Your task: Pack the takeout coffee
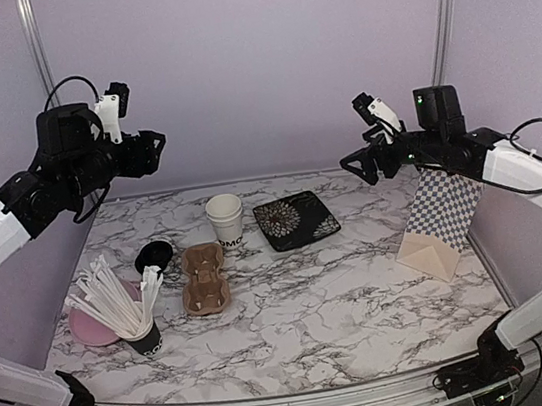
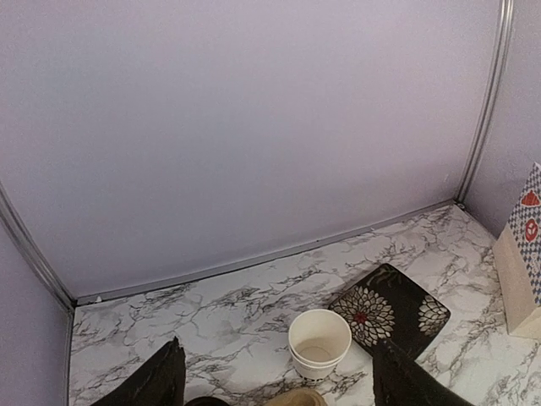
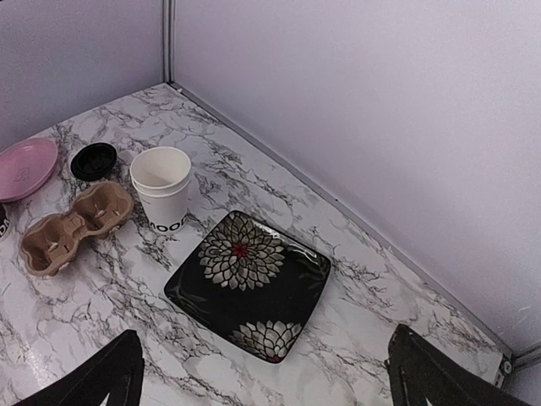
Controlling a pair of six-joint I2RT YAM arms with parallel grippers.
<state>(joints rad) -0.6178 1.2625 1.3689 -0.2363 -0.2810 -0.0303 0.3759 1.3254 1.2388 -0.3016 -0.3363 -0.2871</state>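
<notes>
Both jaws stand wide apart with nothing between them. The left gripper [image 1: 152, 144] hangs high above the back-left corner, and the right gripper [image 1: 352, 168] hangs high over the back right. Neither is near any object.

Below them, on the marble-patterned table [image 1: 346, 304], the white paper cups [image 1: 225, 220] with dark lettering stand upright and open-topped. A doubled rim suggests one is nested inside the other. They sit between the brown cardboard cup tray [image 1: 204, 278] and the black square plate [image 1: 297, 221] with its flower pattern, close to both. A round black plastic lid [image 1: 154, 255] lies flat to the left of the tray; whether a second lid lies under it I cannot tell.

The tray's two wells are empty. Farther out stand the black cup of white sticks [image 1: 141, 337], a pink dish [image 1: 92, 329] and a checkered paper bag [image 1: 441, 225] at the right.

As I judge it, packing has not begun: the cups need separating, lidding and seating in the tray.
</notes>
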